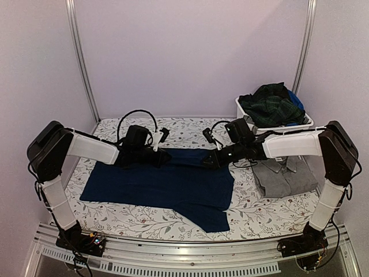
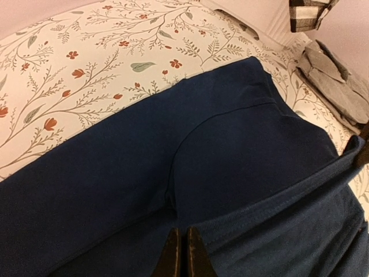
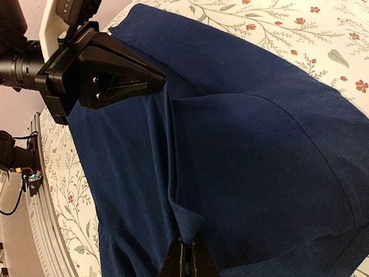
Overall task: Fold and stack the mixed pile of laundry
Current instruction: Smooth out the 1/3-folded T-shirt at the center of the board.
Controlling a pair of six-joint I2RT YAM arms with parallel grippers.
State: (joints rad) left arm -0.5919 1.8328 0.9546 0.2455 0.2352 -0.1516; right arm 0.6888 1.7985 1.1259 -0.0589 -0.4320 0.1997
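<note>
Left gripper and right gripper are each clenched on a raised ridge of the navy garment, which lies spread mid-table, evidently to fold it forward. The grey garment lies folded just right of it.

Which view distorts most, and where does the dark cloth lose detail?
Top external: soft, even light, navy garment nearly featureless. Left wrist: strongest wide-angle bowing of the floral cloth, left gripper slightly soft. Right wrist: tilted, seams clear.
</note>
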